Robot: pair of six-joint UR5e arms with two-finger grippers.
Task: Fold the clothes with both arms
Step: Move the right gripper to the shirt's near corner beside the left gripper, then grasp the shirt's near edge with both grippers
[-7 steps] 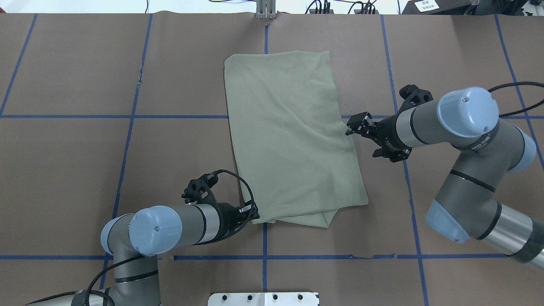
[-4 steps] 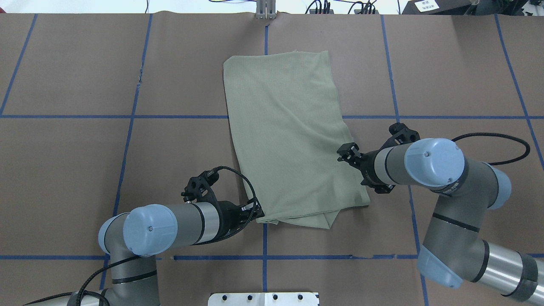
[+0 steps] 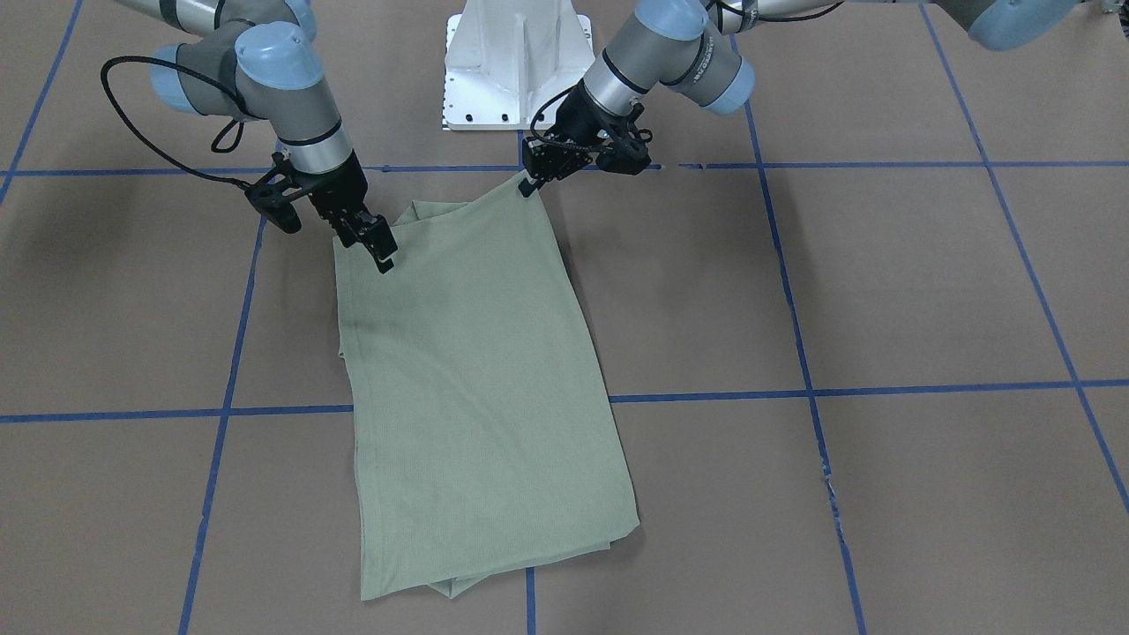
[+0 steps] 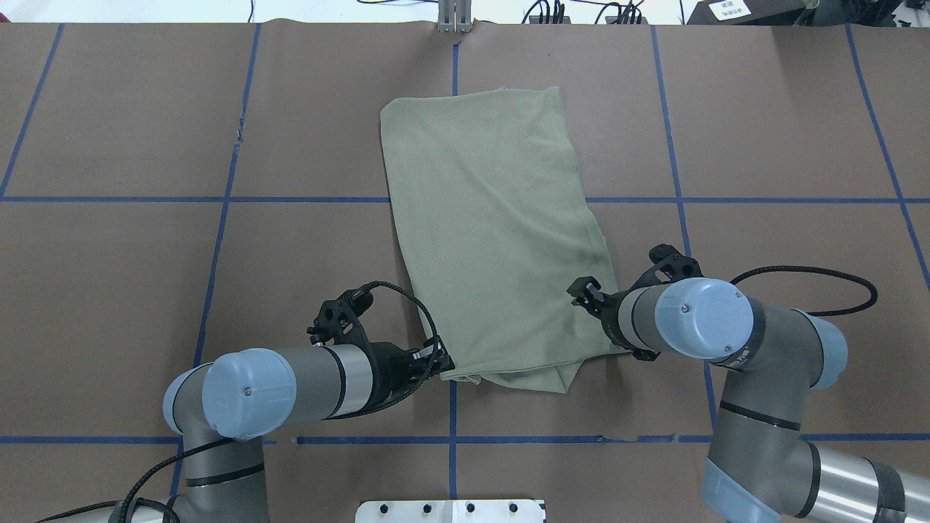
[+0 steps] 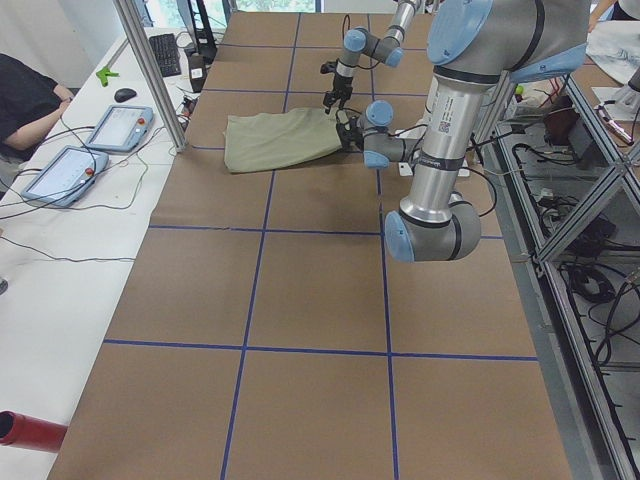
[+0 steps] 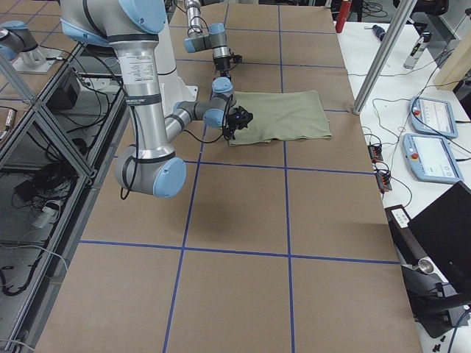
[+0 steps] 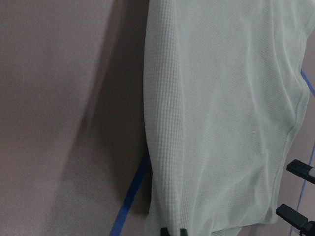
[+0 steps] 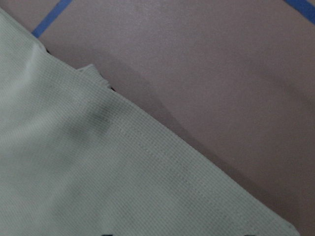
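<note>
Left wrist-mounted view crops left pincer tips clenched on shirt corner; right pincer gapes.

left hand: fingers pinched together, wrist angled down | right hand: fingers seemingly apart, angled down

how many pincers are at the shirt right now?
2. The left pincer is shut on the shirt's robot-side left corner. The right pincer sits open over its robot-side right edge; I can't tell if it touches. None hidden.

Shirt corner — hidden between the left gripper's fingers.
</note>
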